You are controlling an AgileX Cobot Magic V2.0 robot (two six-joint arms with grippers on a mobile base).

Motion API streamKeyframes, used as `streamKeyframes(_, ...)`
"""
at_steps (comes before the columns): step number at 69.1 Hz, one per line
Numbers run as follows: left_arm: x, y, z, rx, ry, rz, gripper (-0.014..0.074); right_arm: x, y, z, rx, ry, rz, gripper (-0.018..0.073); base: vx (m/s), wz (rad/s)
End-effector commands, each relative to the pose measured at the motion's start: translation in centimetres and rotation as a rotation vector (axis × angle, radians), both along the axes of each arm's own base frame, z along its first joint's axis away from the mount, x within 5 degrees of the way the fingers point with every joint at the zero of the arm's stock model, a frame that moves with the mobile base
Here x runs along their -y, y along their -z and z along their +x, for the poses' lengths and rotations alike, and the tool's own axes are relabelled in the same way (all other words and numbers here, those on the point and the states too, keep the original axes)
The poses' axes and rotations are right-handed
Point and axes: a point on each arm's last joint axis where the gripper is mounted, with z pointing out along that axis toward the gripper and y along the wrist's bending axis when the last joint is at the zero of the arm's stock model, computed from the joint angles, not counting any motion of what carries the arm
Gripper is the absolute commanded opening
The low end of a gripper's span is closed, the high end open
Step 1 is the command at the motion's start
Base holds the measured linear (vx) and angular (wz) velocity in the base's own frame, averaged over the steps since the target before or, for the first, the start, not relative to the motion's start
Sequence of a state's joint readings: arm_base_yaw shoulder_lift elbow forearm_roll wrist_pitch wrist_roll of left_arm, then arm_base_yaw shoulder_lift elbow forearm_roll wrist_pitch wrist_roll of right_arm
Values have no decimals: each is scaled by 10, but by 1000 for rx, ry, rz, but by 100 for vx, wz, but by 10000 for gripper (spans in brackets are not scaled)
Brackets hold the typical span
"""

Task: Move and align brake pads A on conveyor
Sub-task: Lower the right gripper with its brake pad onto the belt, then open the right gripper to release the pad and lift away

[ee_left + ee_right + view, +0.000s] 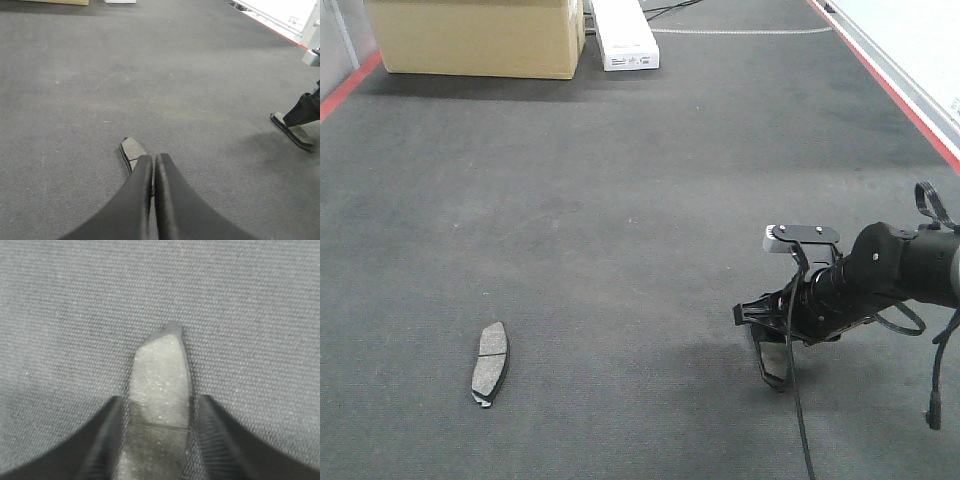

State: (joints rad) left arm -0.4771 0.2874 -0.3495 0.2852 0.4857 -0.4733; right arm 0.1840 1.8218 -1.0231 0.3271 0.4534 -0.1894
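Left pad [490, 365]: lies flat on the conveyor [620, 200], front left.
Left claw [153, 162]: pressed together, tip high above the conveyor.
Right claw [159, 400]: spread astride the right pad [160, 362], a slim gap on each side.

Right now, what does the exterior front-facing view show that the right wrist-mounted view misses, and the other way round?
Only the front view: a grey-brown curved brake pad lying alone at left, a tan cardboard box and a long white box at the far end, and red edge strips.
Only the right wrist view: the thin cross groove on another grey-brown pad, which lies between the fingers of the black right claw; whether they touch it is unclear.
Both: the dark grey felt-like conveyor and the right claw low over that pad.
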Motion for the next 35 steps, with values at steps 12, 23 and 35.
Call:
streamKeyframes(12,3,-14,1,84,25,-28,-6,3,-71,-13,162,-38,11,414,0,0)
streamKeyframes(23,3,-14,1,84,25,-28,-6,12,-119,-47,264,-88,-32,408,0,0)
streamKeyframes(35,3,-14,1,84,25,-28,-6,24,-146,-104,392,-96,-50,368,0,0)
